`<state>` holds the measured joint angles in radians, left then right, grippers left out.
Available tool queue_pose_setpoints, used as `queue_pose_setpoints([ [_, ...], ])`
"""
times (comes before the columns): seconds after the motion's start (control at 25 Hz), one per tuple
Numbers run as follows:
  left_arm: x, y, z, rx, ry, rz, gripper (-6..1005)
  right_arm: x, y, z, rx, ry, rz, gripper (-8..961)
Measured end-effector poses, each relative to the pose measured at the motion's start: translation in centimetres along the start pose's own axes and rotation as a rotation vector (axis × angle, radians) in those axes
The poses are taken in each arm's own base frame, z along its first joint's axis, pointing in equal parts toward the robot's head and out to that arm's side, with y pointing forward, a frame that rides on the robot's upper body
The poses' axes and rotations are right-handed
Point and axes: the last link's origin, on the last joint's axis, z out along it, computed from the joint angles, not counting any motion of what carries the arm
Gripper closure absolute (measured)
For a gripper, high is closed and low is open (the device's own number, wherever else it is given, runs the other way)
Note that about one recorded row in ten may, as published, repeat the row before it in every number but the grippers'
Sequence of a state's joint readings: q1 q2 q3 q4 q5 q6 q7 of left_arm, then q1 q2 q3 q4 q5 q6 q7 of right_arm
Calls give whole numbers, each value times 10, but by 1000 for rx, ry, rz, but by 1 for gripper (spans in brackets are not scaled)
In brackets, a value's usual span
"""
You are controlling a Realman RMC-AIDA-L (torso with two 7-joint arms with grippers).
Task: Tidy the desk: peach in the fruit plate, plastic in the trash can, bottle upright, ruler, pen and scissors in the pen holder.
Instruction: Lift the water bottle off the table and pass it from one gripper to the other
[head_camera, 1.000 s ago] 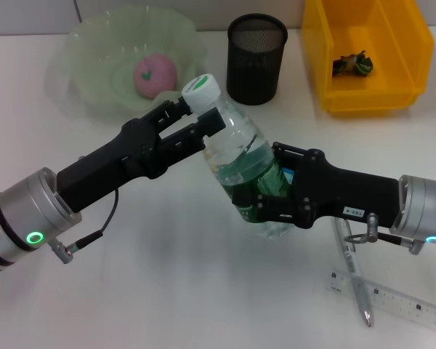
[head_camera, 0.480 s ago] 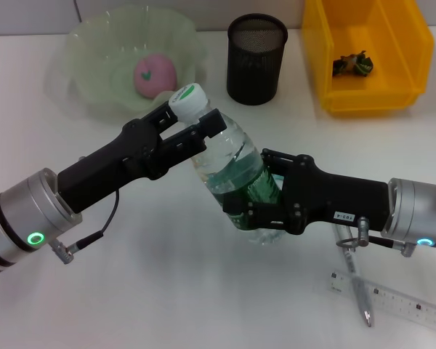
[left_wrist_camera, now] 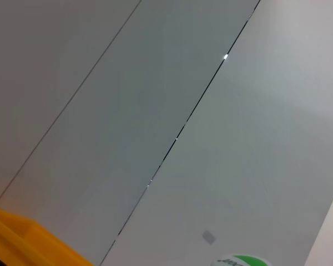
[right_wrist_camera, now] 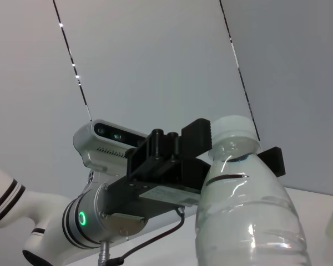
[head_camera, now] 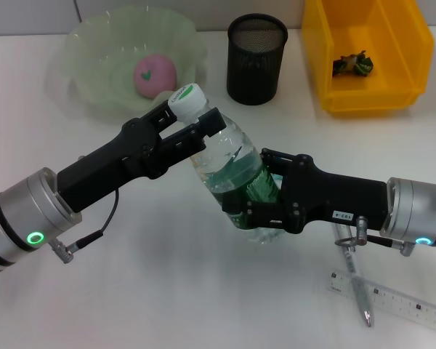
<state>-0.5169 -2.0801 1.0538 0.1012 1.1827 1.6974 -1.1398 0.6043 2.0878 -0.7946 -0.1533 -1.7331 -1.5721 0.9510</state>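
The bottle [head_camera: 229, 163] is tilted over the middle of the desk [head_camera: 167, 291], its white cap [head_camera: 187, 98] leaning toward the fruit plate [head_camera: 83, 43]. My left gripper [head_camera: 190, 122] is open around the neck just under the cap; the right wrist view shows the left gripper [right_wrist_camera: 233, 152] there too. My right gripper [head_camera: 256, 207] is shut around the green-labelled lower body. The peach [head_camera: 154, 73] lies in the fruit plate. Dark plastic [head_camera: 352, 65] lies in the trash can [head_camera: 403, 43]. The pen [head_camera: 357, 287] and ruler [head_camera: 407, 305] lie at the front right. The scissors are out of view.
The black mesh pen holder [head_camera: 256, 58] stands at the back, between the fruit plate and the trash can, just behind the bottle. Bare white tabletop stretches across the front left. The left wrist view shows only wall panels, a corner of the trash can [left_wrist_camera: 22, 241] and the edge of the bottle's cap.
Over the past second the right gripper carried the bottle a little to the left and the right arm reached further in. In the last half second almost nothing moved.
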Motion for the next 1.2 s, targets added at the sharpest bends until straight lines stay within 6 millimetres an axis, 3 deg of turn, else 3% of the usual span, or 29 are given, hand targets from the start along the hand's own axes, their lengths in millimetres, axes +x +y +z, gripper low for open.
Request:
queue_pose_setpoints([
  [1.08,2,-3,5,7,-9,-3,353,-1,0,0,0,-1,-1,190],
  [1.2,2,-3,4,9,-7,-3,504,-1,0,0,0,-2,-1,190],
])
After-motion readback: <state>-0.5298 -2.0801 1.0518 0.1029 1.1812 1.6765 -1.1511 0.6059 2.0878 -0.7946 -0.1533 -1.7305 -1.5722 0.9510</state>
